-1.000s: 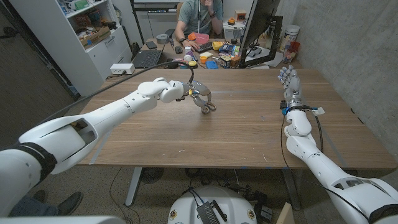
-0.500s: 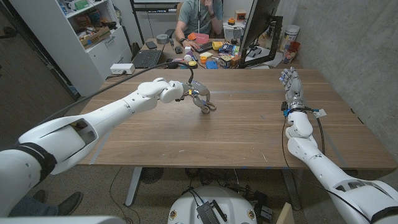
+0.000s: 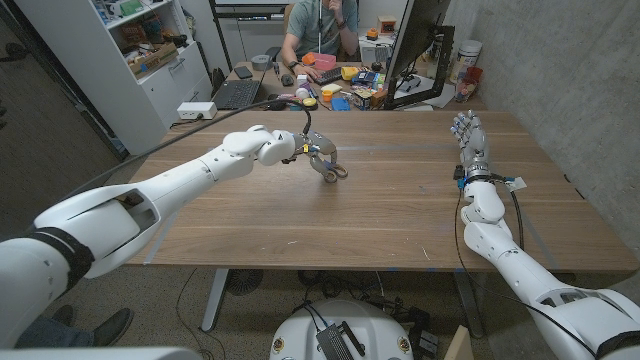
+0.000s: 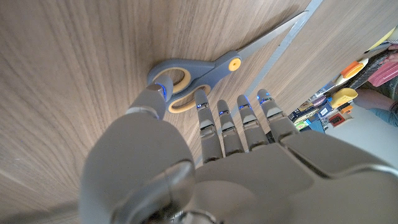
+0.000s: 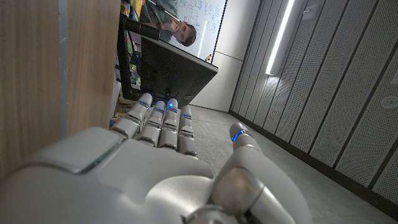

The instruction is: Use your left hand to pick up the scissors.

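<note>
Meanwhile, left hand [image 4: 205, 155] fingers [image 4: 239, 121] spread over the scissors [image 4: 211, 68], thumb touching a handle.

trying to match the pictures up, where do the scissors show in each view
Head view: scissors lie on the wooden table, centre-left, right at the left hand.
Left wrist view: scissors stretch across the wood just past the left hand's fingertips, thumb at the handle loops.
Right wrist view: I cannot find them.
Shared landmark: the left hand.
</note>
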{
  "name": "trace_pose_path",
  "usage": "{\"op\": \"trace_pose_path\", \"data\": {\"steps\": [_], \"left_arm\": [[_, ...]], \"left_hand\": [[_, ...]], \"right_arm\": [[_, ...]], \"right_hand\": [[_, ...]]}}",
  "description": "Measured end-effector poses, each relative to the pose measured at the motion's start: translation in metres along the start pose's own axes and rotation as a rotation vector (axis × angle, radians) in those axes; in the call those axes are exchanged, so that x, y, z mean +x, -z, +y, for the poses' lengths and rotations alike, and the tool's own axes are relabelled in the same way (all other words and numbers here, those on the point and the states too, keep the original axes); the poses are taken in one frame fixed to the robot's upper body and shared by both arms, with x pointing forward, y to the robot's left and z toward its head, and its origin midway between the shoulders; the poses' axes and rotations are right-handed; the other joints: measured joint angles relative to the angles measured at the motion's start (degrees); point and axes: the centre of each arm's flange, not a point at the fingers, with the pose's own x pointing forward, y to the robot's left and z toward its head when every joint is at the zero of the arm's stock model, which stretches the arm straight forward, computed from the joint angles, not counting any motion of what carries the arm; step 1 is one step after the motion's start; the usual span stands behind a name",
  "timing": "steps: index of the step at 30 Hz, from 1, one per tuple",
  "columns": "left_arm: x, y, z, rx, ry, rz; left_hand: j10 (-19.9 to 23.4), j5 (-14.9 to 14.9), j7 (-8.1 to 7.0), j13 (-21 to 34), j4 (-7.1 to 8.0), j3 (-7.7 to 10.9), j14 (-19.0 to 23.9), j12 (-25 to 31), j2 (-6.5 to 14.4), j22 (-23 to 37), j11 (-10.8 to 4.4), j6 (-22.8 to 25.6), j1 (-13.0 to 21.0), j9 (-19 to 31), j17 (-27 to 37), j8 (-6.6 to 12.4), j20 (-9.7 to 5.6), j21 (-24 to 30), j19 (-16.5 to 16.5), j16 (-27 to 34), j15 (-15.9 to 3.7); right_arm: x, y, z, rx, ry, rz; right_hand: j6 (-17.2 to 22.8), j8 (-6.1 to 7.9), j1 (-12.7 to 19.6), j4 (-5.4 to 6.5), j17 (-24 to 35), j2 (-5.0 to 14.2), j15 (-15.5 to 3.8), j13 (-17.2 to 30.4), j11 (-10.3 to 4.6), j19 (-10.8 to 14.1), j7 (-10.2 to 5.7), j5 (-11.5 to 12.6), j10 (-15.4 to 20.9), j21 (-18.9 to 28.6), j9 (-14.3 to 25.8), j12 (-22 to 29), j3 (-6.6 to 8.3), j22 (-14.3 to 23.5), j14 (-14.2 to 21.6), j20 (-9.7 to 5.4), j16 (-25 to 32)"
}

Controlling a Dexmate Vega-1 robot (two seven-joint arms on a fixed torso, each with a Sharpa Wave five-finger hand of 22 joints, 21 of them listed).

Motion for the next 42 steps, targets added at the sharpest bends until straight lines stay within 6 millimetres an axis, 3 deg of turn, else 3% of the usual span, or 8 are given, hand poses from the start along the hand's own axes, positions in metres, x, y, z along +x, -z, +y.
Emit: {"op": "trace_pose_path", "data": {"steps": [33, 42], "left_arm": [[0.022, -0.004, 0.001, -0.028, 0.029, -0.007], [0.025, -0.008, 0.001, -0.069, 0.014, 0.024]], "left_hand": [[0.95, -0.32, 0.03, 0.01, 0.36, -0.11, 0.51, 0.00, 0.30, -0.01, -0.49, 1.45, 0.30, 0.01, 0.14, -0.24, 0.00, 0.00, 0.00, 0.00, 0.05], [1.34, -0.32, 0.85, 0.02, 0.18, 0.06, 0.86, 0.00, 0.30, -0.01, -0.09, 2.28, 0.75, 0.01, 0.13, -0.23, 0.13, 0.00, 0.34, 0.00, 0.23]], "right_arm": [[0.006, 0.013, -0.015, 0.024, 0.029, -0.013], [0.006, 0.015, -0.020, 0.031, 0.047, -0.027]], "right_hand": [[0.31, 0.00, -0.02, -0.15, 0.00, -0.02, -0.09, 0.00, -0.32, 0.31, -0.31, 0.21, 0.31, -0.44, 0.00, 0.00, -0.15, 0.00, 0.92, 0.31, 0.00], [0.31, 0.00, -0.23, -0.39, 0.00, -0.23, -0.40, 0.00, 0.00, 0.31, -0.31, 0.21, 0.63, -0.44, 0.00, 0.00, -0.39, 0.00, 1.22, 0.31, 0.00]]}}
